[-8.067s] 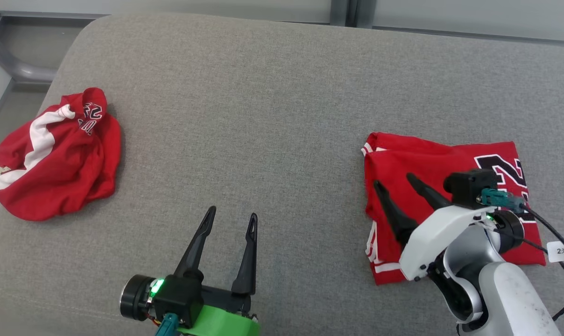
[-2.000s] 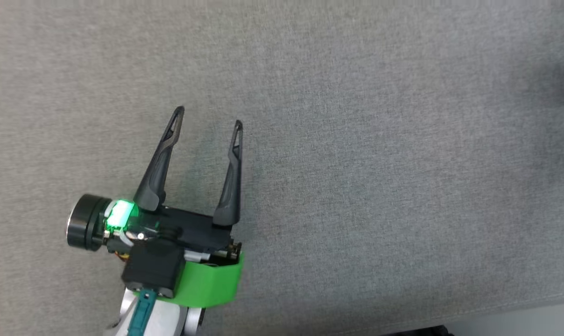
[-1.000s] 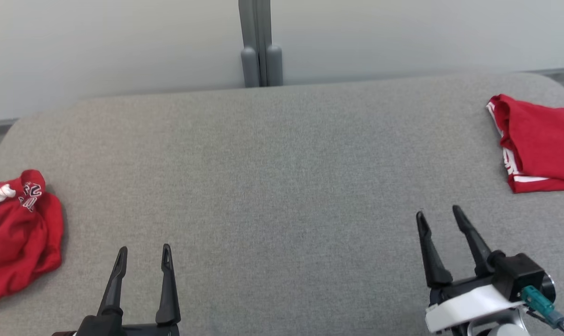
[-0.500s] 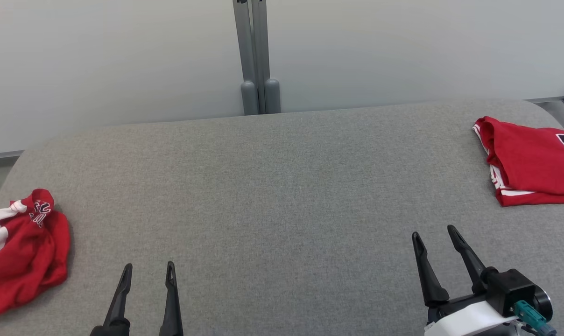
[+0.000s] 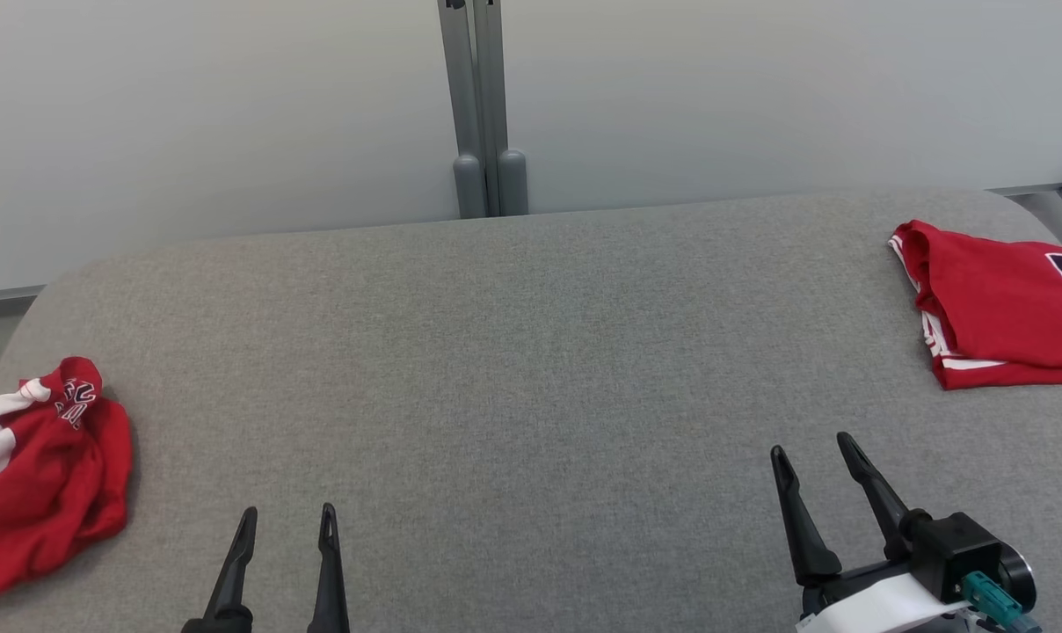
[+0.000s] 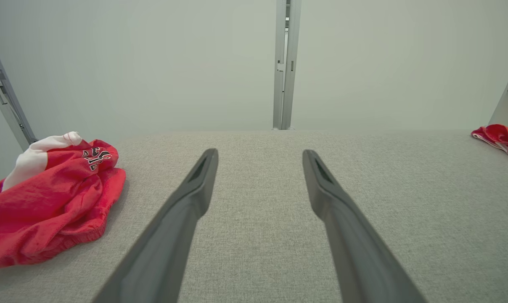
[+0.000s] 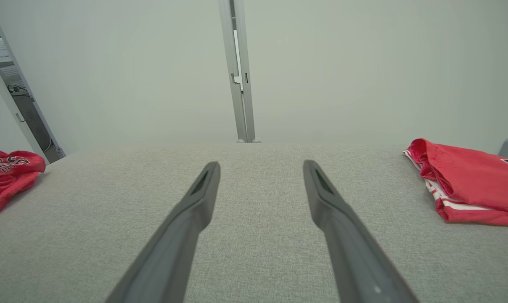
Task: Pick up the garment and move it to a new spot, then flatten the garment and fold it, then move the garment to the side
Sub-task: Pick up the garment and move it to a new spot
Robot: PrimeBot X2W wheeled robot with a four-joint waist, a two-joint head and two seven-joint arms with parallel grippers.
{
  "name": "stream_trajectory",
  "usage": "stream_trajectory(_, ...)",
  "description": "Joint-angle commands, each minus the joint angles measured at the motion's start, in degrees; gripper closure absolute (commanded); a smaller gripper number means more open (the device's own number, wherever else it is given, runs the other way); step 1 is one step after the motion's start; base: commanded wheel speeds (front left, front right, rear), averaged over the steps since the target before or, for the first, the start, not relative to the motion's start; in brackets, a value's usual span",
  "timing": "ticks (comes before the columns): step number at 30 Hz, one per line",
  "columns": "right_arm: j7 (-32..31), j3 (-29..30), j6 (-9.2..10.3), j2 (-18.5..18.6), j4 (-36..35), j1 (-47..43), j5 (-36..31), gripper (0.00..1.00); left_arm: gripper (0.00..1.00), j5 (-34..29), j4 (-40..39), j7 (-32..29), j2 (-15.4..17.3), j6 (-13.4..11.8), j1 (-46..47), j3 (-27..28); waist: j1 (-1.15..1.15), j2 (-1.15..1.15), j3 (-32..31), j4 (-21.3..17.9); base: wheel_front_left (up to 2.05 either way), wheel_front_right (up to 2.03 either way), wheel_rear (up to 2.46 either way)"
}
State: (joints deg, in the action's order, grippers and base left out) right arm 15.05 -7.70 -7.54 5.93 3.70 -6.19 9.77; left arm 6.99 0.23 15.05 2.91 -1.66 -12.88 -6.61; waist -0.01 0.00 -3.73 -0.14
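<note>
Two red garments lay on the grey surface: a folded jersey at its right edge, apparently finished, and a crumpled heap at its left edge, likely next to pick up. The left end effector and right end effector hovered near the front edge, fingers apart, empty.

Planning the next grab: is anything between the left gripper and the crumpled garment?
Nothing visible. Bare grey cushion lies between the open left gripper and the crumpled garment to its left.
</note>
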Motion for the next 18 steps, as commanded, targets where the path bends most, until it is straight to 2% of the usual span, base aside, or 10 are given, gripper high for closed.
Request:
stream_trajectory(1, 0.17, -0.06, 0.11, 0.15, 0.01, -0.58, -0.37, 0.00, 0.00, -0.14, 0.03, 0.15, 0.00, 0.20, -0.55, 0.07, 0.01, 0.00, 0.06, 0.01, 0.00, 0.00, 0.00)
stream_trajectory(10, 0.17, 0.43, 0.10, 0.18, -0.08, -1.32, -0.29, 0.00, 0.00, -0.51, 0.27, 0.15, 0.02, 0.25, 0.10, -0.34, 0.01, 0.00, 0.43, 1.49, 0.00, 0.00, 0.00)
stream_trajectory(18, 0.17, -0.08, 0.10, -0.24, 0.11, -1.97, 0.07, 0.00, 0.00, -0.78, 0.04, 0.15, 0.02, 0.16, 0.47, -0.42, 0.01, 0.00, 0.75, 7.90, 0.00, 0.00, 0.00)
